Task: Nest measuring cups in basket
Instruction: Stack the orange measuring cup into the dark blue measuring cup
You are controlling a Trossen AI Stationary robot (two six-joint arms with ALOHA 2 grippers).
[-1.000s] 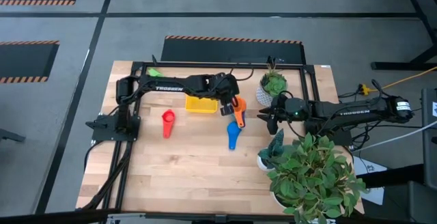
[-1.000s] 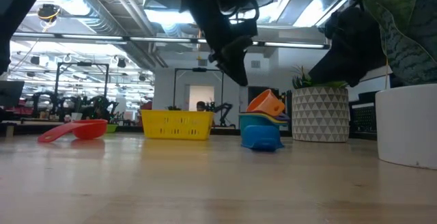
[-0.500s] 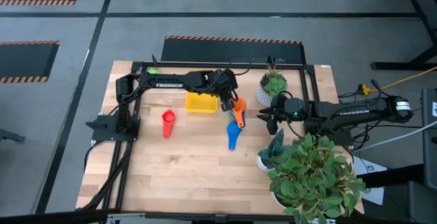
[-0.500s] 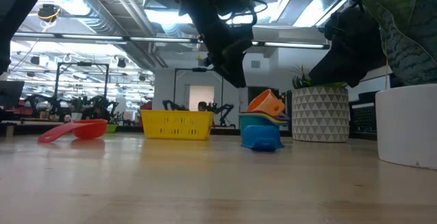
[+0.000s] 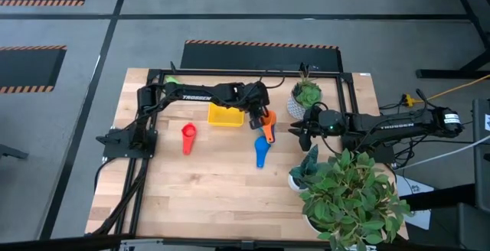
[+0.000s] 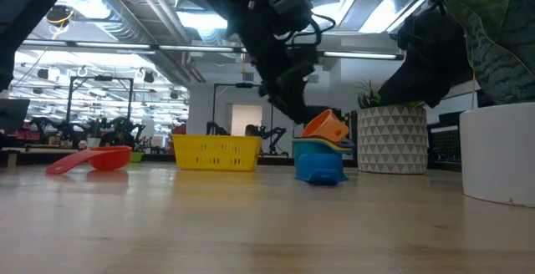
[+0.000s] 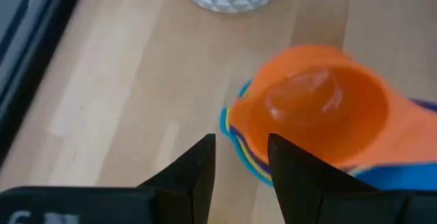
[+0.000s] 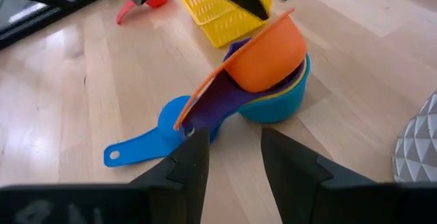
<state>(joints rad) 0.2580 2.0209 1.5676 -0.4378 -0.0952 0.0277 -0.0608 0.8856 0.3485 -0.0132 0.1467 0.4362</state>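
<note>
The yellow plastic basket [image 5: 225, 115], shallow and slatted, sits empty on the pale wooden table [image 5: 214, 197], so the nesting into it is not yet done. Just right of the basket, the orange cup [image 8: 268, 50] rests tilted atop a stack of smooth plastic scoops, the blue cup [image 8: 158, 135] beside the stack with its flat handle outstretched. The red cup [image 5: 188, 137] lies alone left of the basket. The left gripper [image 7: 239, 173] hangs over the stack, fingers spread, empty. The right gripper [image 8: 232, 159] waits right of the stack, fingers parted, holding nothing.
</note>
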